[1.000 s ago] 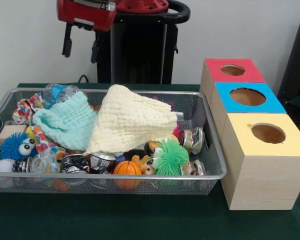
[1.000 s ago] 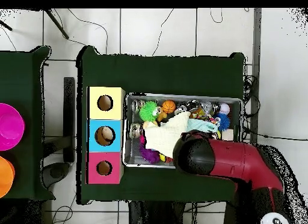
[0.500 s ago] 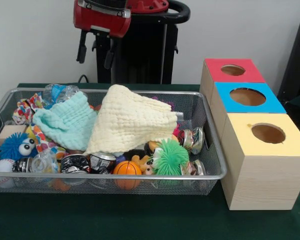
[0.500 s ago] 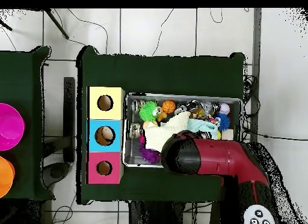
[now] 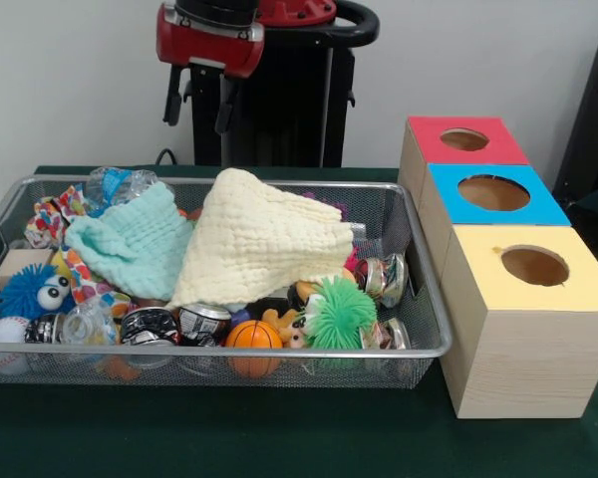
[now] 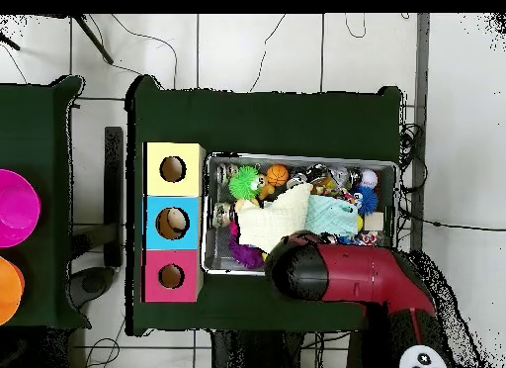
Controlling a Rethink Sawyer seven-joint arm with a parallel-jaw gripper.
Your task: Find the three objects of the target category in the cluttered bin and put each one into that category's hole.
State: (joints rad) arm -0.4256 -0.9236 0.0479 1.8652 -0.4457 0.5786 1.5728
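From my station I see the wire mesh bin (image 5: 0, 234) crammed from rim to rim: blue googly-eyed puffball (image 5: 30, 292) and baseball (image 5: 4, 334) at the left end, mint cloth (image 5: 130, 244) behind them, then the cream cloth (image 5: 259, 239) draped over the middle, its long axis running from left to right across the bin. An orange mini basketball (image 5: 252, 335) and a green spiky ball (image 5: 340, 313) sit against the front wall. The gripper (image 5: 197, 100) hangs above the bin's back rim, fingers apart, holding nothing, with open air beneath. Red box (image 5: 458, 139), blue box (image 5: 493, 193) and yellow box (image 5: 533, 267) stand just right of the bin.
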